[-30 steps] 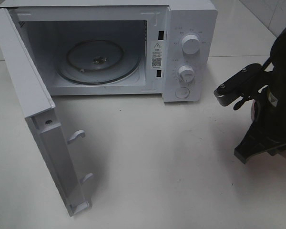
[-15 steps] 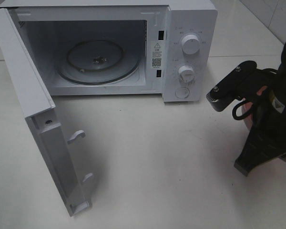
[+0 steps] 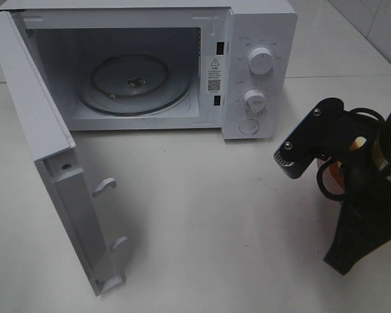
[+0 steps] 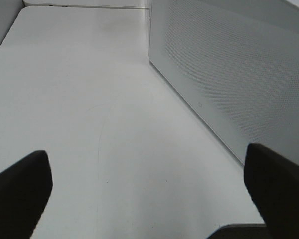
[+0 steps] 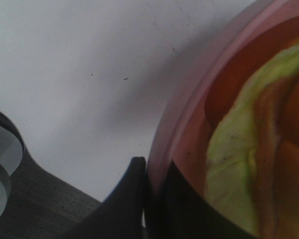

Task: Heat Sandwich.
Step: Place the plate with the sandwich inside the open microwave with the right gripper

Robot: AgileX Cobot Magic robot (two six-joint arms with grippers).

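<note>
Microwave (image 3: pixel 260 26) white, door (image 3: pixel 32 111) swung wide, glass turntable (image 3: pixel 133 83) inside. Warning-triangle sticker (image 3: pixel 214 73) with a code square sits on the cavity frame. Its print and the marks round the two knobs (image 3: pixel 260 60) are too small to read. Right gripper (image 5: pixel 152 194) clenched on the rim of the pink plate (image 5: pixel 189 94). The sandwich (image 5: pixel 239 149) lies on that plate, right of the microwave, mostly hidden by the arm from above. Left gripper (image 4: pixel 148 186) released, jaws wide over the table (image 4: pixel 89 99), holding nothing.

Soft even overhead light, whites slightly washed out, faint grey shadows on the matte white tabletop (image 3: pixel 234 228) beside the open white microwave door (image 3: pixel 72 208); close-up round pink plate (image 5: pixel 187 104) and sandwich with pale green lettuce layer (image 5: pixel 234 149) badly out of focus.
</note>
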